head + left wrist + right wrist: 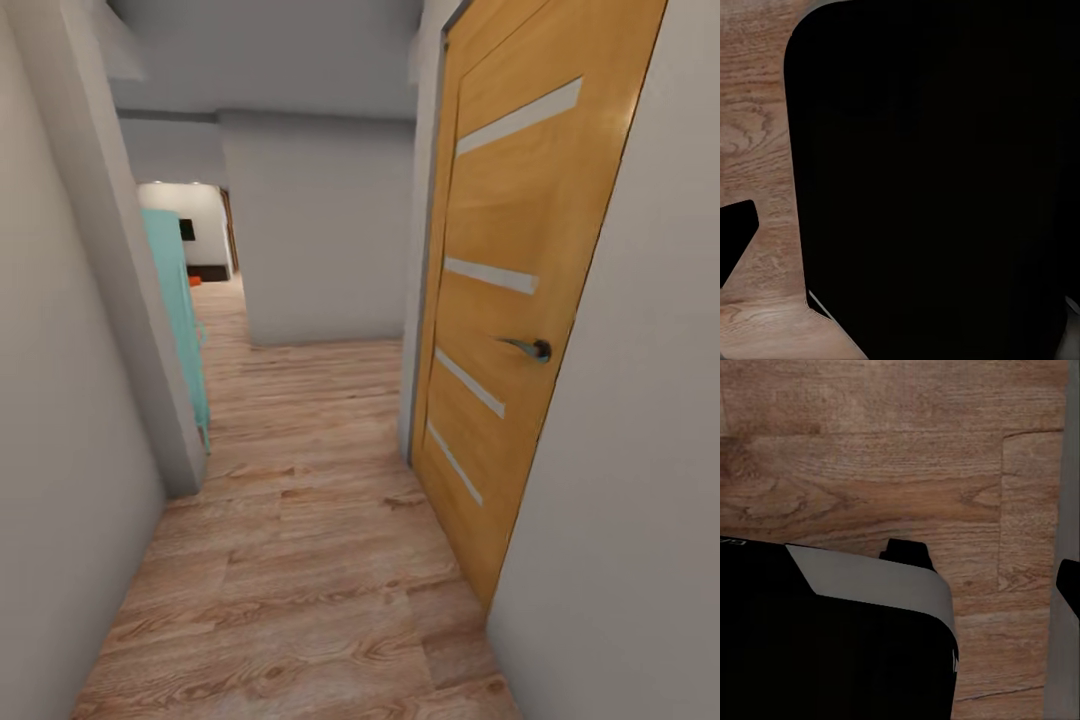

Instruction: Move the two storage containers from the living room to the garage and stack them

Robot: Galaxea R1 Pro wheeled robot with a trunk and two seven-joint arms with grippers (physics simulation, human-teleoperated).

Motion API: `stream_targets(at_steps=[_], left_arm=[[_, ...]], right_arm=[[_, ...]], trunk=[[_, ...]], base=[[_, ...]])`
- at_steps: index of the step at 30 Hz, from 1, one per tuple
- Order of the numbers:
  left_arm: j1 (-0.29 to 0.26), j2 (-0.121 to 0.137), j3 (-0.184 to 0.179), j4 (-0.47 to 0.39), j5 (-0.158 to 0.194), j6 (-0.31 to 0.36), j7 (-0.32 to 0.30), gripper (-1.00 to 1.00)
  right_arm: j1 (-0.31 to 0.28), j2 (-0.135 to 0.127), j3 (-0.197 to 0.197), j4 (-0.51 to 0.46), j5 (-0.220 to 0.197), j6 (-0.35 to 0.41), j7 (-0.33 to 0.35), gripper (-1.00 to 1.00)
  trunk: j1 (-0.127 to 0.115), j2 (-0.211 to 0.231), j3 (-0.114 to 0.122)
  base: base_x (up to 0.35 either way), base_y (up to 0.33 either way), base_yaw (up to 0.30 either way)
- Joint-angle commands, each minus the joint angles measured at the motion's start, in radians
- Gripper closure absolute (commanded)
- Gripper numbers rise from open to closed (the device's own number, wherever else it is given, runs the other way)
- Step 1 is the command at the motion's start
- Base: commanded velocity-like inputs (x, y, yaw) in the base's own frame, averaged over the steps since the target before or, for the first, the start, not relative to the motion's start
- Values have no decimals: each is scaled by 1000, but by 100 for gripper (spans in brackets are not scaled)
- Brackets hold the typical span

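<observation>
Storage containers aren't anywhere nearby, maybe that small orange spot far down the light wood plank hallway floor, ahead to the left. Orange-wood door with frosted strips sits right. Can't tell either gripper's jaw state.

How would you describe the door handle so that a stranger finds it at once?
Look at the orange wood door on the hallway's right side. The handle is a small dark metal lever near its right edge, between the second and third pale strips, the only dark part on it.
</observation>
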Motion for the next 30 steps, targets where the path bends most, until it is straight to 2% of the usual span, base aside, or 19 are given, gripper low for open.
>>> stream_targets(at_steps=[1,17,20,27,28,30], left_arm=[[0,0,1,-1,1,0,0,-100],[0,0,1,-1,1,0,0,-100],[0,0,1,-1,1,0,0,-100],[0,0,1,-1,1,0,0,-100],[0,0,1,-1,1,0,0,-100],[0,0,1,-1,1,0,0,-100]], right_arm=[[-1,1,8,3,-10,-7,-1,-100],[-1,0,8,3,-10,-3,-1,-100],[5,-3,8,3,-10,-3,6,-100],[56,-21,8,3,-9,-12,47,-100],[71,-37,8,3,-8,-18,56,-100],[83,-52,8,3,-10,-45,69,-100]], trunk=[[1,0,-1],[1,0,-1],[1,0,-1],[1,0,-1],[1,0,-1],[1,0,-1]], base=[[323,0,273],[323,0,272],[323,0,128],[323,0,22],[323,0,3],[323,0,1]])
